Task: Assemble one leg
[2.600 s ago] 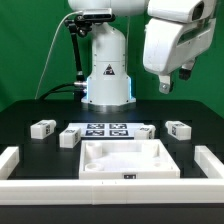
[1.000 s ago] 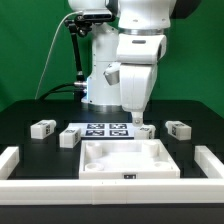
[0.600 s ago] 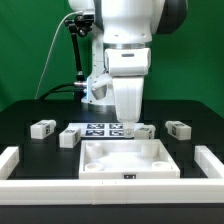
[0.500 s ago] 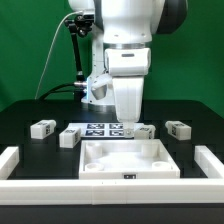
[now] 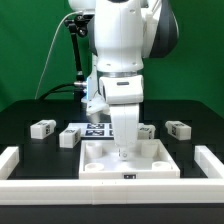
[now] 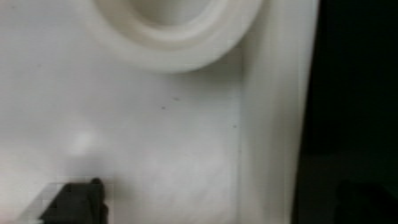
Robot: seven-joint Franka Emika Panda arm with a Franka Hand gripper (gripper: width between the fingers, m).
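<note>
1. The arm [image 5: 122,60] reaches straight down into the white rimmed panel [image 5: 100,172] at the front of the table [image 5: 30,147]. Its jaws sit low inside the hollow, and they are open (the wrist view shows only close white plastic and a round boss [image 6: 169,35]).
2. Four legs lie behind the panel, apart from the jaws: far-left leg [image 5: 42,128], second leg [image 5: 69,137], third leg [image 5: 147,131] just beside the arm, and far-right leg [image 5: 178,129].
3. The marker board [image 5: 93,129] lies between the inner two legs, partly hidden by the arm.
</note>
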